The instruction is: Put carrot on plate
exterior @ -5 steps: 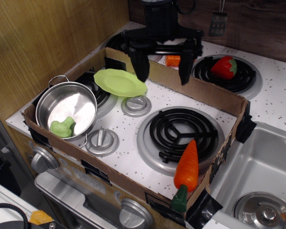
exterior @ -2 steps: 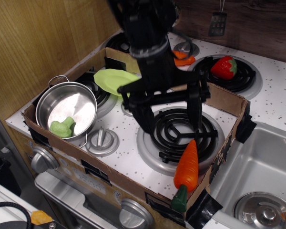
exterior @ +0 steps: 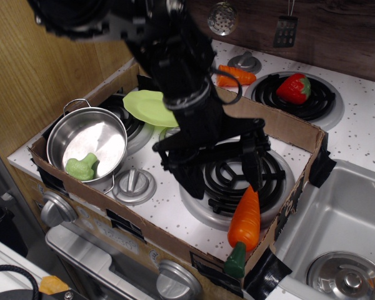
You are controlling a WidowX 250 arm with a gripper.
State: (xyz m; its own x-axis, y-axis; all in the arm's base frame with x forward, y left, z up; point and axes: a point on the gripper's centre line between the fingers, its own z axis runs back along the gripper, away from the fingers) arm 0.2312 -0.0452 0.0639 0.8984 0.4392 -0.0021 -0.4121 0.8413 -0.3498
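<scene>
One steel pot (exterior: 87,142) holding one green broccoli piece (exterior: 81,167) sits at far left, beside the single lime plate (exterior: 147,106). The gripper (exterior: 222,169), jaws spread and empty, hangs above the burner (exterior: 234,181). The one long carrot (exterior: 245,219) lies at the front right, against the cardboard wall (exterior: 281,215); it looks light, rigid and slick, probably best gripped mid-body.
</scene>
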